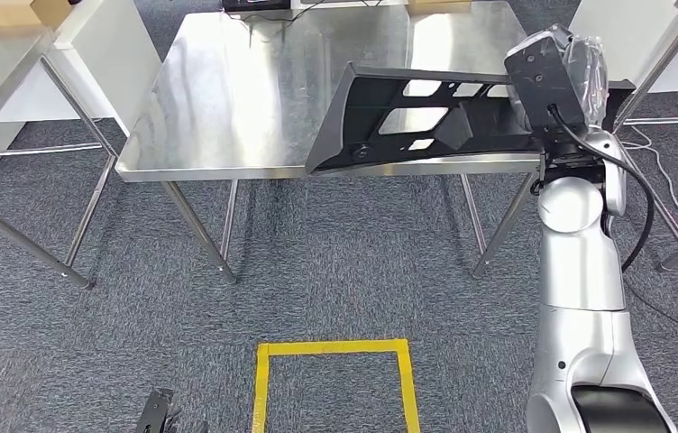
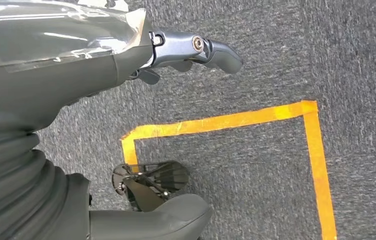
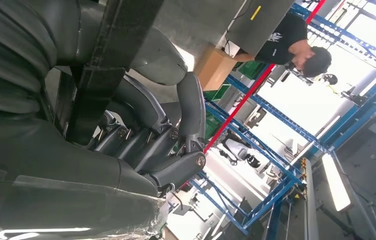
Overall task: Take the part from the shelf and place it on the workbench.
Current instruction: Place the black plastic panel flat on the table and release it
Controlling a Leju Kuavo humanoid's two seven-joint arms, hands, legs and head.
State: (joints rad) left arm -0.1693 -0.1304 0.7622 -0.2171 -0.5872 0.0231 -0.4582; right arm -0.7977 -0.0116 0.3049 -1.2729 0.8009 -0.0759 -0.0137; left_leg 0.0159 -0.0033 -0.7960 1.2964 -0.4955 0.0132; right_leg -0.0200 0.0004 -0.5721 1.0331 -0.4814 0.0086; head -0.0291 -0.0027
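- Part (image 1: pixel 407 122): black.
- Workbench (image 1: pixel 227 108): bright reflective steel.
- Right arm (image 1: pixel 583 307): silver, with a black cable.
- Carpet (image 1: pixel 335 280): mottled grey.
- Tape square (image 1: pixel 334 347): yellow.
- Shelving (image 3: pixel 276 125): blue, with a red bar.
- Box (image 3: pixel 215 67): tan cardboard.

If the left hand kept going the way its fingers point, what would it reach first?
Most likely the carpet. In its wrist view the left hand hangs over the floor with nothing in it, fingers reaching out over bare carpet short of the yellow tape. Nothing else lies in that line, though depth is unclear.
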